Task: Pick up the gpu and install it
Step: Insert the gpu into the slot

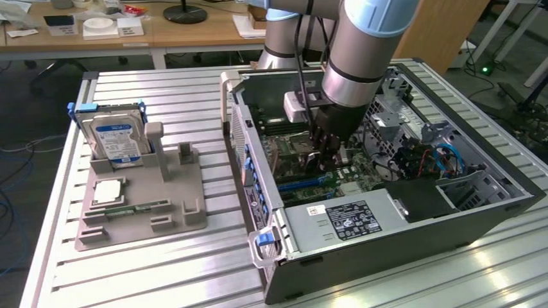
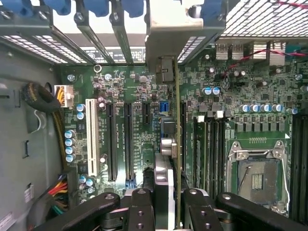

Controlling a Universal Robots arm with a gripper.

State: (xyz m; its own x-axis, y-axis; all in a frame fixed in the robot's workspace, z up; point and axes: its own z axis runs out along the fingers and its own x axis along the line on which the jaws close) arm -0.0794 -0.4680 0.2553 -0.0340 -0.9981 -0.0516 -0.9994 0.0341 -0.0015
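The gpu (image 2: 176,144) appears edge-on in the wrist view as a thin green card, with its silver end bracket (image 2: 179,33) up against the case's rear slot openings. My gripper (image 2: 168,204) is shut on the card, a black finger (image 2: 140,207) on each side. The card stands upright over the green motherboard (image 2: 120,82), beside the long black expansion slots (image 2: 129,139); I cannot tell whether its lower edge is in a slot. In the exterior view my gripper (image 1: 330,151) reaches down into the open computer case (image 1: 479,192), with its fingers low over the motherboard.
Left of the case in the exterior view, a grey holder (image 1: 141,199) carries an upright hard drive (image 1: 118,138), a square chip (image 1: 107,191) and a narrow memory strip (image 1: 141,207). Inside the case are a power supply (image 1: 342,221), cables (image 1: 428,160) and the processor socket (image 2: 255,173).
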